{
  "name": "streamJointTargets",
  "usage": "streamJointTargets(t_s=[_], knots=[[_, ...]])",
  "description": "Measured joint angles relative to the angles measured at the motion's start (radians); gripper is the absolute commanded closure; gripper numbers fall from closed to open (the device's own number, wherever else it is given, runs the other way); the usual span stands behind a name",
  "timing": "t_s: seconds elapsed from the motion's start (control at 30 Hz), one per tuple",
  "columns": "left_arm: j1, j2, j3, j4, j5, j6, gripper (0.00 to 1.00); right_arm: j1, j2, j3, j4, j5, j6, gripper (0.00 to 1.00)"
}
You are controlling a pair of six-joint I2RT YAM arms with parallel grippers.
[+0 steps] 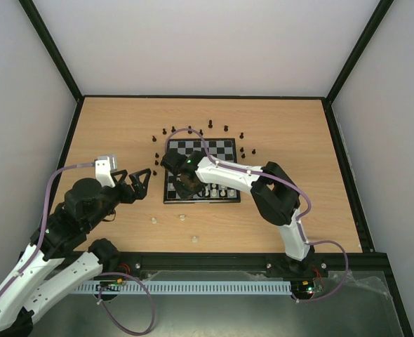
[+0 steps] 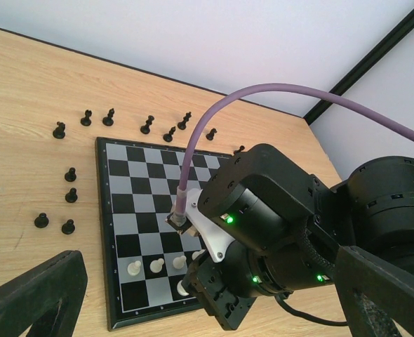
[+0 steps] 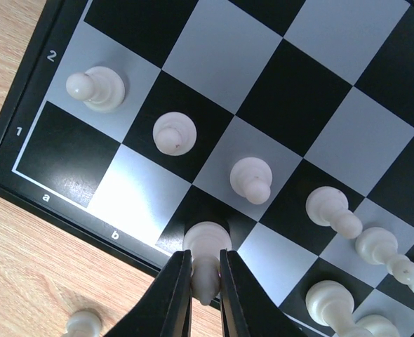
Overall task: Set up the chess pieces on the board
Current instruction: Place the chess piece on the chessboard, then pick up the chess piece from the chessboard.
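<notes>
The gravest risk is the right arm (image 1: 228, 172). It reaches from the near edge of the table (image 1: 284, 133) leftward over the near rows of the board (image 1: 221, 151), so a low or sideways pull-out could sweep down the white men beside it. Next is the right claw (image 3: 205, 256), pinched shut on a white piece (image 3: 207, 239) near the board's near left corner, on the third square of the nearest row. I cannot tell whether the base sits flat. Let go too soon, the piece would likely topple over the near frame onto the table. The white pawns (image 3: 251, 179) in the row behind stand near the fingers, so spreading wide could nudge one.

The right arm is folded at the elbow off the board's near right corner, with the forearm running left and the claw pointing down. The left arm (image 1: 88, 203) is bent near the table's left edge. Its left claw (image 1: 138, 177) is wide open and empty, apart from the board's left edge. Black pieces (image 1: 210, 123) ring the board's far and left edges. Loose white pieces (image 1: 153, 220) lie between the board and the table's near edge.
</notes>
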Motion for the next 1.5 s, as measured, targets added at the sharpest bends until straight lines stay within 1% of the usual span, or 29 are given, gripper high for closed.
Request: streamJointTargets(t_s=[0.33,0.4,0.53,0.67,0.83,0.9,1.0,1.17,1.23,1.33,1.43,1.5], knots=[[0.0,0.0,0.0,0.0,0.0,0.003,0.01,0.0,0.006,0.006,0.003,-0.003,-0.001,0.86],[0.0,0.0,0.0,0.0,0.0,0.003,0.01,0.0,0.006,0.006,0.003,-0.003,-0.001,0.8],[0.0,0.0,0.0,0.0,0.0,0.003,0.01,0.0,0.006,0.006,0.003,-0.003,-0.001,0.74],[0.0,0.0,0.0,0.0,0.0,0.003,0.01,0.0,0.003,0.006,0.003,-0.002,-0.002,0.72],[0.0,0.0,0.0,0.0,0.0,0.006,0.01,0.0,-0.04,0.002,-0.001,0.01,0.002,0.66],[0.0,0.0,0.0,0.0,0.0,0.006,0.01,0.0,-0.085,-0.009,-0.003,0.023,0.008,0.61],[0.0,0.001,0.0,0.0,0.0,0.006,0.01,-0.001,-0.194,-0.054,-0.012,0.051,0.018,0.44],[0.0,0.005,0.0,0.0,0.001,0.006,0.01,-0.031,-0.345,-0.147,-0.015,0.079,0.032,0.29],[0.0,0.008,0.0,0.0,0.001,0.008,0.01,-0.071,-0.387,-0.208,-0.015,0.08,0.035,0.26],[0.0,0.011,0.0,0.0,0.002,0.01,0.01,-0.117,-0.409,-0.278,-0.016,0.079,0.04,0.25],[0.0,0.019,0.0,0.001,0.005,0.01,0.01,-0.144,-0.409,-0.323,-0.015,0.075,0.039,0.31],[0.0,0.026,0.0,0.001,0.008,0.01,0.01,-0.145,-0.409,-0.336,-0.013,0.071,0.039,0.38]])
